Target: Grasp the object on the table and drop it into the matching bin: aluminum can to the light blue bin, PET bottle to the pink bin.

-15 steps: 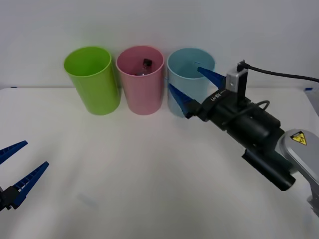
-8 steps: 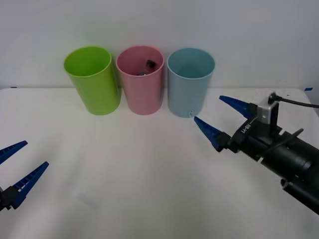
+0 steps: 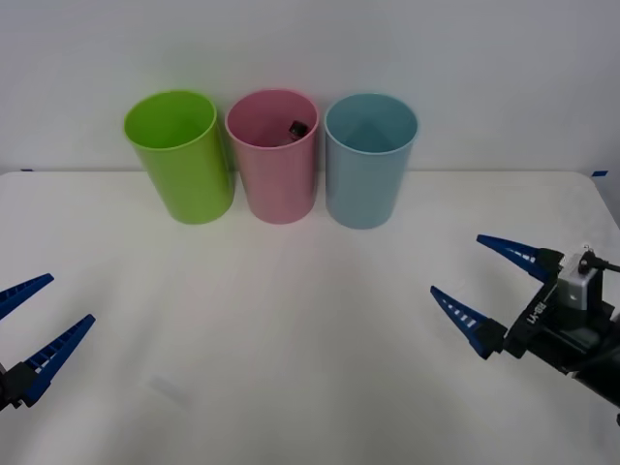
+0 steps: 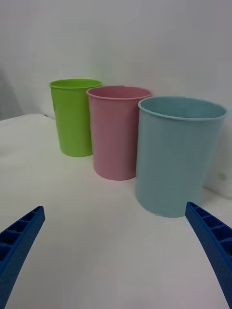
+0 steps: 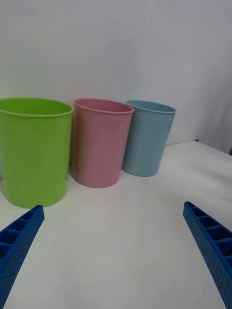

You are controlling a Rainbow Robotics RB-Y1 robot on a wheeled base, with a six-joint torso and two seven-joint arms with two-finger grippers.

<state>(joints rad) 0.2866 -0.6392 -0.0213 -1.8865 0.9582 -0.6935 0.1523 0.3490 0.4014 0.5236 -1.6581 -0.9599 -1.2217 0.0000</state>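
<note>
The PET bottle lies inside the pink bin; its black cap shows inside, below the rim. The light blue bin stands just right of the pink one at the back of the white table. My right gripper is open and empty, over the table's right side, well in front of the bins. Over the near left edge my left gripper hangs open and empty. Both wrist views show the pink bin and the light blue bin from the side.
A lime green bin stands left of the pink one, and the three bins form a row against the white back wall. Bare tabletop stretches between the bins and both grippers.
My right gripper has pulled back from beside the light blue bin's rim, moving right, down and towards the front. The bottle in the pink bin shifted slightly. The left arm stayed still.
</note>
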